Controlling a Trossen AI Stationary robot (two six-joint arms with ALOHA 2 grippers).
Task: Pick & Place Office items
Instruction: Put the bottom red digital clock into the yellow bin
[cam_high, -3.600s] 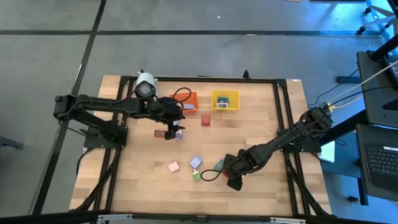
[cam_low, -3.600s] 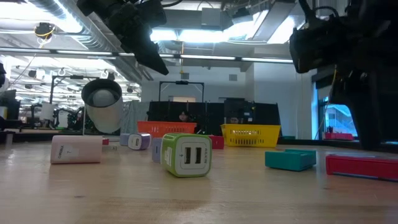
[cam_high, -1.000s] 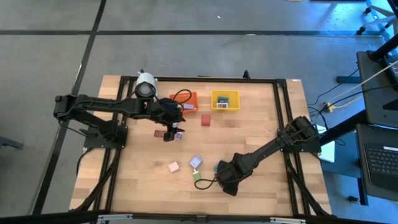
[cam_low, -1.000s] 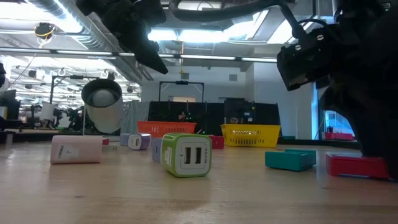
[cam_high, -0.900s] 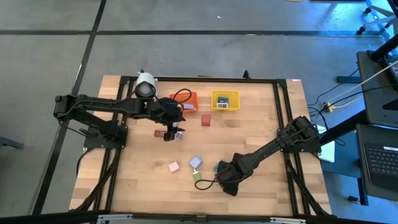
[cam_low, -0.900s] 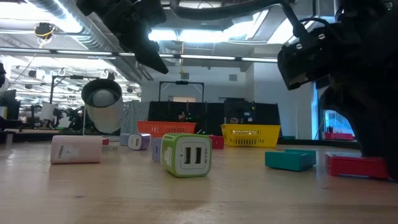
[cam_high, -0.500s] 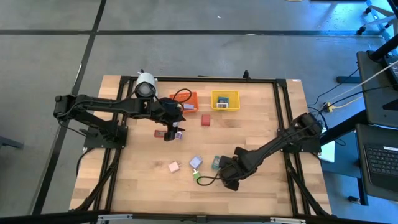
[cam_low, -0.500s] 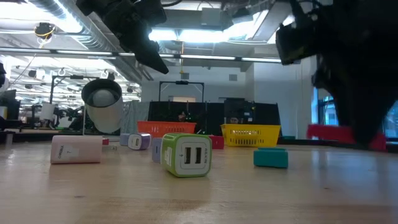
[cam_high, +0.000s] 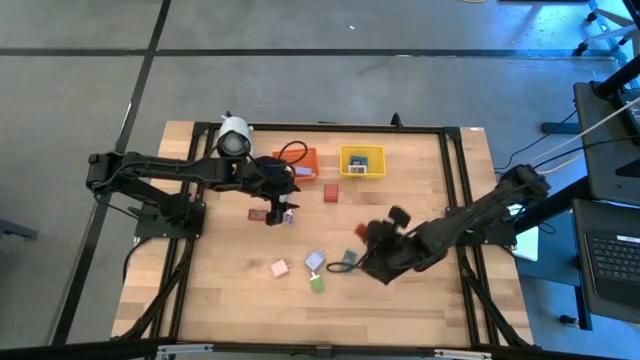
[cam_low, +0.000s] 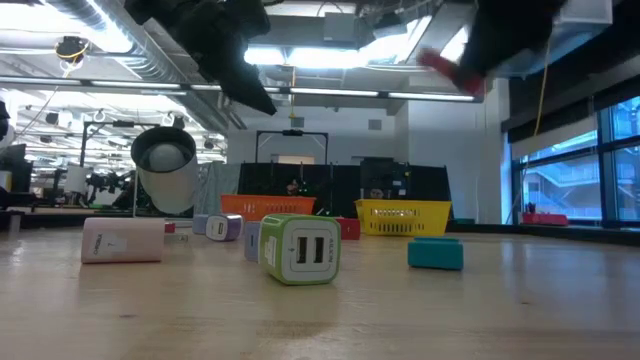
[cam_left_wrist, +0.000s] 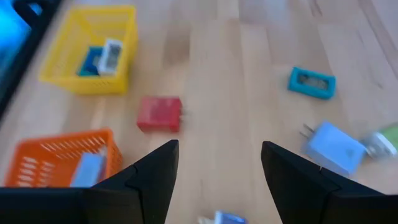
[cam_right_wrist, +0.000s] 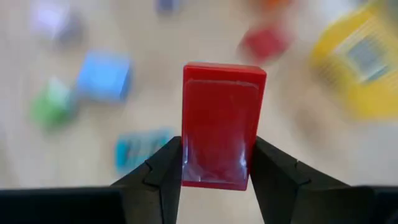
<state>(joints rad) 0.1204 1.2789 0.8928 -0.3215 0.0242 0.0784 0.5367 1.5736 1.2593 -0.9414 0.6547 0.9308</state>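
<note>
My right gripper (cam_right_wrist: 219, 163) is shut on a flat red block (cam_right_wrist: 222, 127) and hovers above the table's middle right (cam_high: 372, 240). Beneath it a teal block (cam_high: 350, 258), a light blue block (cam_high: 315, 260), a green block (cam_high: 317, 284) and a pink block (cam_high: 280, 267) lie flat on the wood. My left gripper (cam_left_wrist: 217, 180) is open and hangs above the table near a lilac block (cam_high: 288, 213). Another red block (cam_high: 331, 192) lies in front of the bins. My right gripper pinches the flat red block between its two fingers (cam_right_wrist: 165, 165), one on each long side near the lower end (cam_right_wrist: 214, 177). The block is lifted clear of the table (cam_low: 450, 68) and stands out past the fingertips.
An orange mesh bin (cam_high: 298, 162) and a yellow mesh bin (cam_high: 362, 160), each with items inside, stand at the far edge. A white cylindrical object (cam_high: 233, 135) stands at the far left. A black cable (cam_high: 335, 268) hangs from my right arm. Bare wood stretches along the near edge.
My right gripper, shut on the red block, has risen from the table and moved toward the far edge, lifting the block clear. The teal block beside it has turned about a little on the wood.
</note>
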